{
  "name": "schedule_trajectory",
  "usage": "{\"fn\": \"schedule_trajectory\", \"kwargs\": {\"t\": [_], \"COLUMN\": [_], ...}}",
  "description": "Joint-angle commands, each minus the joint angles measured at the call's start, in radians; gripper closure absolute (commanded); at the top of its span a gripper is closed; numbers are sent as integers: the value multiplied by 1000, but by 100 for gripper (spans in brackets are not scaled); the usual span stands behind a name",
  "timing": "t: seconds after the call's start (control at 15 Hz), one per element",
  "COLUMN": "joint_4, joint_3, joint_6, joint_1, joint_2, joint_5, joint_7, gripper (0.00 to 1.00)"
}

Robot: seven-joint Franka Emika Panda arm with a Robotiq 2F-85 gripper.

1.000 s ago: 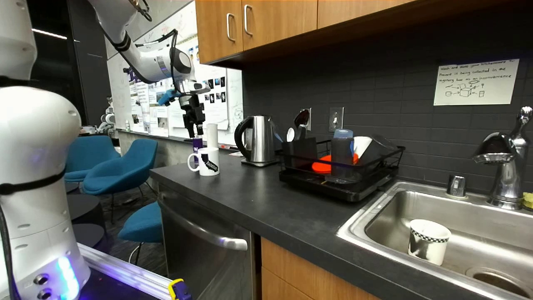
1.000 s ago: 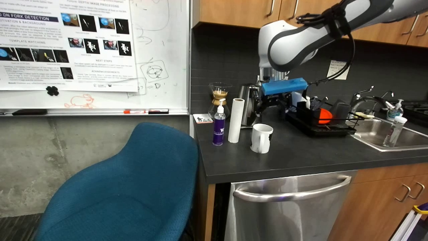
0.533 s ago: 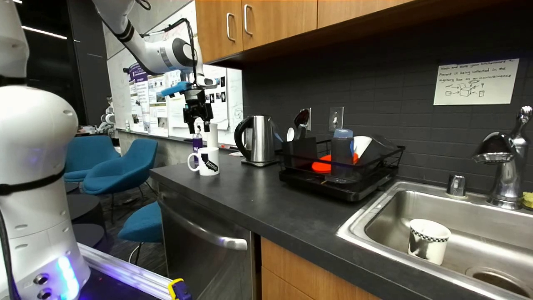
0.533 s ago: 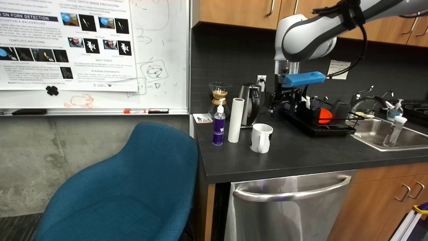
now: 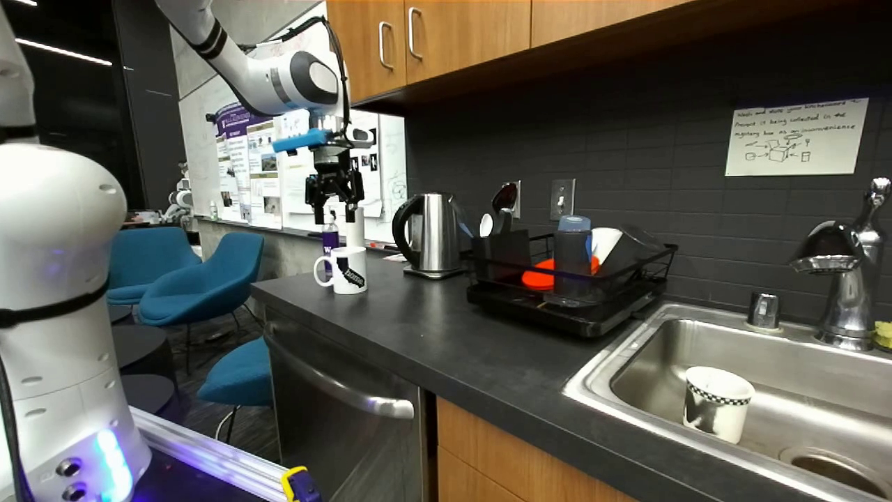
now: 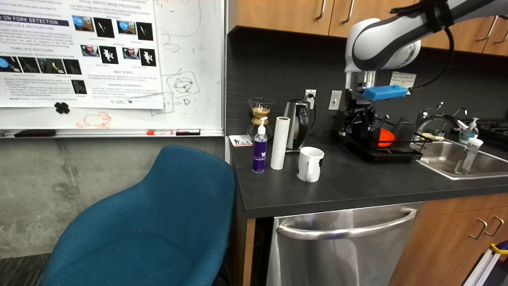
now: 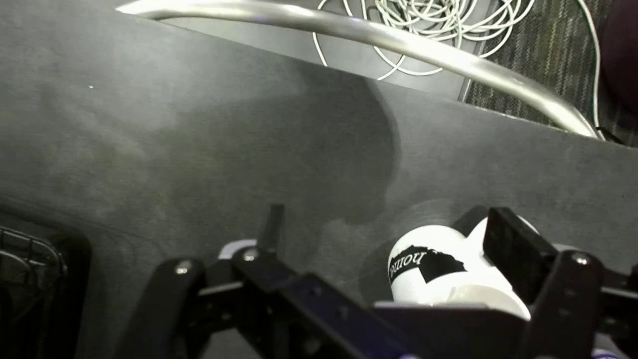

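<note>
**Claw (image 5: 336, 216) wide over table (image 5: 418, 307); white mug (image 6: 308, 165) upright near the end**

Jaws spread far apart, pointing down, well above the surface, well clear of the mug. In the wrist view the mug is partly hidden by the claw; dark print with "home" lettering shows. Handle visible in both exterior views. Near the mug: white roll (image 6: 280, 143), upright, and purple pump bottle (image 6: 260, 154) just beside the roll. Steel kettle (image 5: 439, 233) stands nearer the wall (image 5: 627, 153); in an exterior view, glass carafe (image 6: 261, 112) with tan collar in the corner behind. Farther along the table, black dish rack (image 5: 557, 321), loaded, orange-red item (image 5: 538, 277) inside. Past the rack, steel sink (image 5: 596, 376) holding a cup (image 5: 718, 415) with a checkered band at its rim. Faucet (image 5: 863, 272) at the back of the sink. Handwritten note (image 5: 798, 138) on the wall. Dishwasher (image 5: 348, 446) under the table; wood cabinets (image 5: 467, 35) above. Blue chair (image 6: 158, 222) beside the table's end.
</note>
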Motion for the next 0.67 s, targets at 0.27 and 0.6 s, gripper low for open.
{"fn": "schedule_trajectory", "kwargs": {"t": [0.27, 0.6], "joint_4": [-207, -298], "joint_3": [-41, -64], "joint_6": [-44, -70], "joint_1": [-34, -71], "joint_2": [-264, -411], "joint_5": [28, 14], "joint_7": [-90, -99], "gripper": [0, 0]}}
